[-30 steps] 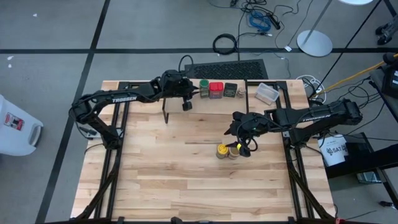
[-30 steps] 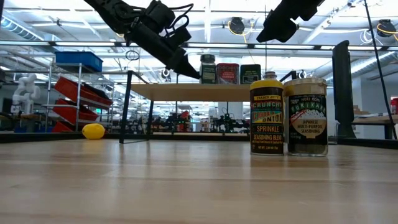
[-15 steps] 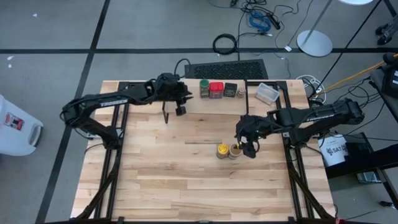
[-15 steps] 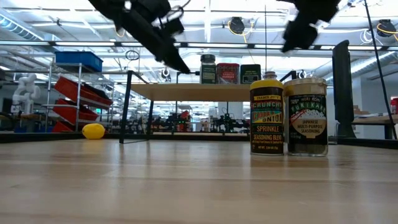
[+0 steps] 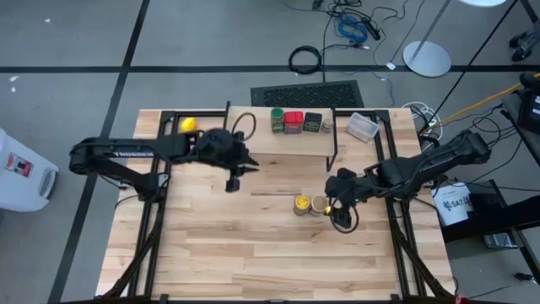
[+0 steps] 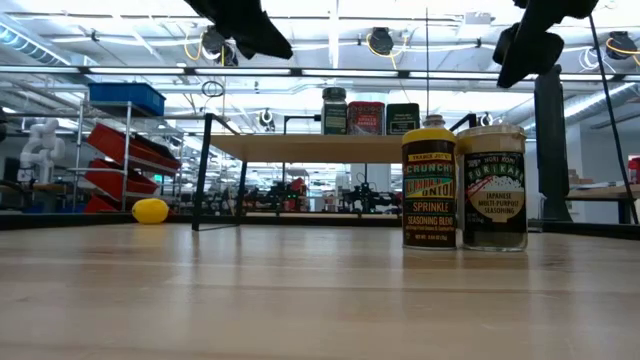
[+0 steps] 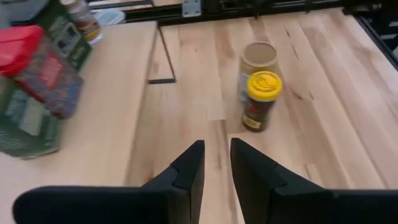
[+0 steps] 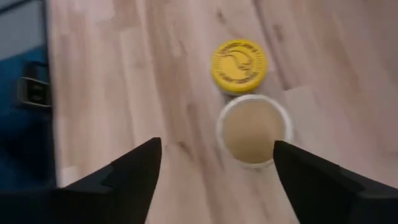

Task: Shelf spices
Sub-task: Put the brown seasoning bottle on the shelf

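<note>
1. High view: your right tool (image 5: 342,205) hangs with its fingers spread wide and empty, at 3 o'clock of the tan-lidded jar (image 5: 318,205), which touches the yellow-lidded jar (image 5: 301,203) on the bench (image 5: 253,245). Come down off-centre and a finger may clip the yellow one and tip it. The green-lidded jar (image 5: 277,119), red tin (image 5: 293,122) and dark box (image 5: 313,122) already stand on the shelf (image 5: 261,142).

2. Low view: the two jars (image 6: 463,186) stand upright and pressed together. You have no gap for a finger between them, so a squeeze could drag both.

3. Left wrist view: your left tool (image 7: 216,163) is nearly closed with a narrow slit and holds nothing. It points toward the same pair; keep it back or the arms may meet.

4. Right wrist view: the tan lid (image 8: 252,130) sits between the spread fingers (image 8: 134,168), nearer one of them. Closing now would meet only air above it.
</note>
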Action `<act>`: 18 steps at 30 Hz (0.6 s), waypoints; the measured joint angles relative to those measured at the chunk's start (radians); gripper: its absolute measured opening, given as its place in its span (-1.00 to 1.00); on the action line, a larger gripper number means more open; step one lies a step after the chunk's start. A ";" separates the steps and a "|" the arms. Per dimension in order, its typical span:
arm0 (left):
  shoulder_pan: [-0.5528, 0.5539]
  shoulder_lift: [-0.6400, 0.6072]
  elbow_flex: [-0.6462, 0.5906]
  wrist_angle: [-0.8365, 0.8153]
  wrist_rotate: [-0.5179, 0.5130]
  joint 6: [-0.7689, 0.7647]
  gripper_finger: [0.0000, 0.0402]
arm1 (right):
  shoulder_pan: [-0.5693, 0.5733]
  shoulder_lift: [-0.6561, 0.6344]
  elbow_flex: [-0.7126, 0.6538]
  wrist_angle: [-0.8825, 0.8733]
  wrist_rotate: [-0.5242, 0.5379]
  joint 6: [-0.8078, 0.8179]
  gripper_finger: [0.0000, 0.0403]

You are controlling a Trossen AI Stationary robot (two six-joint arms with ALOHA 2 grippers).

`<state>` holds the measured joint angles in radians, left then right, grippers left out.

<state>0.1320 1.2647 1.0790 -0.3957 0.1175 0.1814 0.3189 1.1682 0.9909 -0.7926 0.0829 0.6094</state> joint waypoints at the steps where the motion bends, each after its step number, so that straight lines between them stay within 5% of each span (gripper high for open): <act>1: -0.022 0.005 0.000 0.001 -0.019 -0.013 -0.57 | 0.007 0.007 0.000 -0.004 0.021 -0.006 0.50; 9: -0.158 0.057 0.000 -0.015 -0.142 -0.060 -0.57 | 0.014 0.116 0.000 0.007 0.101 -0.030 0.84; 18: -0.241 0.070 0.000 -0.015 -0.233 -0.071 -0.57 | -0.017 0.250 0.000 0.036 0.094 -0.020 0.90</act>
<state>-0.1092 1.3350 1.0786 -0.4110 -0.1157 0.1101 0.3020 1.4183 0.9909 -0.7566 0.1770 0.5896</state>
